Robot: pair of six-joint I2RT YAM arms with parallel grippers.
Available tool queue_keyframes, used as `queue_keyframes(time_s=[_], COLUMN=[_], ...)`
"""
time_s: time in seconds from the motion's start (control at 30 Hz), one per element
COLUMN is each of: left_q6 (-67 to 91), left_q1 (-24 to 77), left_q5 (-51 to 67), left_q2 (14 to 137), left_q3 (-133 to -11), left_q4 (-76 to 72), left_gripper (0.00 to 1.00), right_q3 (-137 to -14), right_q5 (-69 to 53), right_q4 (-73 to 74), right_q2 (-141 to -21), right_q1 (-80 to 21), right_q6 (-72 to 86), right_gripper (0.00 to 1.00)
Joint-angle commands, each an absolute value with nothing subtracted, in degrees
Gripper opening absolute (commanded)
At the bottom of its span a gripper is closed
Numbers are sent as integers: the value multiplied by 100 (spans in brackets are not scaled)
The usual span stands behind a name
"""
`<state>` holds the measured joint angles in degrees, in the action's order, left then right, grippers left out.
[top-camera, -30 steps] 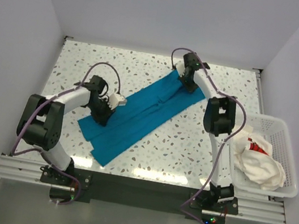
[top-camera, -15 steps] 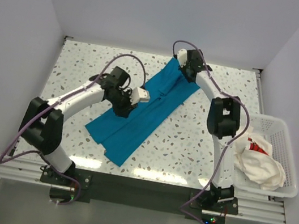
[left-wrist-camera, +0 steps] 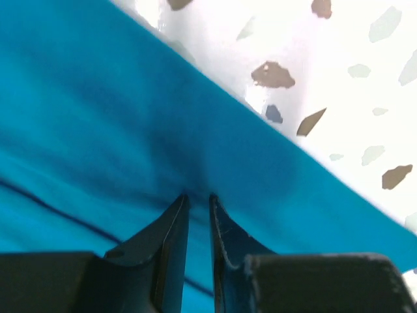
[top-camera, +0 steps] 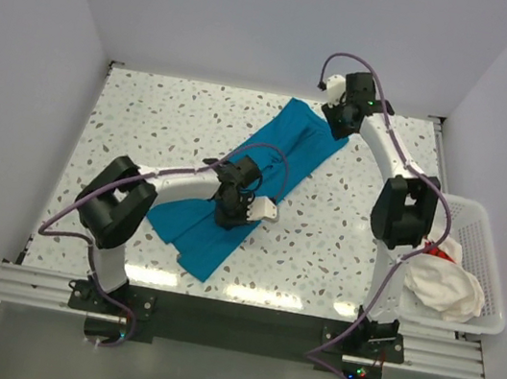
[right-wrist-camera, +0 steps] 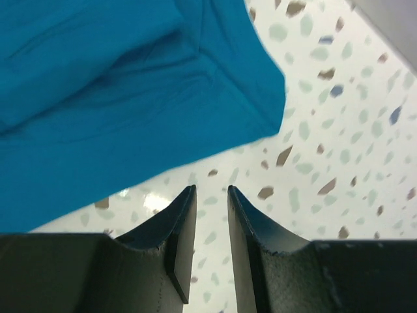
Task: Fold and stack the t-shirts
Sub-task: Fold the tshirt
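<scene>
While the teal shirt [top-camera: 252,185] is spread in a long diagonal strip across the middle of the speckled table [top-camera: 149,114], its right edge is touched by the left gripper [left-wrist-camera: 197,199], whose jaws are drawn to a narrow slit with no cloth seen between them. Above bare tabletop beside the shirt's far corner, the right gripper [right-wrist-camera: 210,195] is held with jaws narrowly parted and empty. A white shirt with red marks [top-camera: 443,280] is bundled in the white basket [top-camera: 494,264] at the right.

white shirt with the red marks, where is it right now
In the top view the white shirt with red marks lies crumpled inside the white mesh basket at the table's right edge, beside the right arm's base and apart from the teal shirt.
</scene>
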<state>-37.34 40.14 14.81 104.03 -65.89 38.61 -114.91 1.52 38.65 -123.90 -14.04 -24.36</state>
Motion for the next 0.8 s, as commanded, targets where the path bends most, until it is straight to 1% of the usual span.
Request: queue_keyframes(time_s=[0.0, 0.13, 0.2, 0.27, 0.4, 0.5, 0.53, 0.6, 0.63, 0.77], left_q6=[-3868, -3648, -3360, -3165, -2445, -2040, -1909, -1355, -1223, -801], left_q1=[4455, 5000, 5483, 5956, 6223, 5916, 5576, 5153, 4750, 3895], left_q5=[1292, 1598, 1818, 2327, 2837, 3250, 3400, 3786, 3849, 3789], left_q2=[10678, 11064, 11188, 11381, 11610, 11286, 11015, 10681, 10627, 10643], left_q3=[-6434, -6556, -6898, -7423, -8401, -8648, -8579, -8482, -8499, -8622], left_q4=[3797, 3849, 3832, 3780, 3604, 3061, 2867, 2289, 2172, 1767], left_gripper=[23, 21, 20, 20, 22, 25, 28, 29, 30, 31], right_q3=[-11601, -11496, -11312, -11041, -10670, -10687, -10731, -10793, -10889, -11162], right_q5=[-439, -791, -879, -931, -1054, -1168, -1273, -1501, -1607, -2012], right_q4=[4806, 5132, 5246, 5256, 5150, 5177, 5177, 5124, 5124, 5080], right_q2=[-12068, -11927, -11778, -11664, -11479, -11513, -11548, -11610, -11715, -12092], right_q1=[-1055, -765, -677, -642, -642, -642, -642, -642, -633, -659], right_q6=[-1865, -1767, -1775, -1784, -1732, -1617, -1582, -1424, -1363, -907], right_gripper=[30, 29, 28, 27, 26, 26, 25, 25, 25, 20])
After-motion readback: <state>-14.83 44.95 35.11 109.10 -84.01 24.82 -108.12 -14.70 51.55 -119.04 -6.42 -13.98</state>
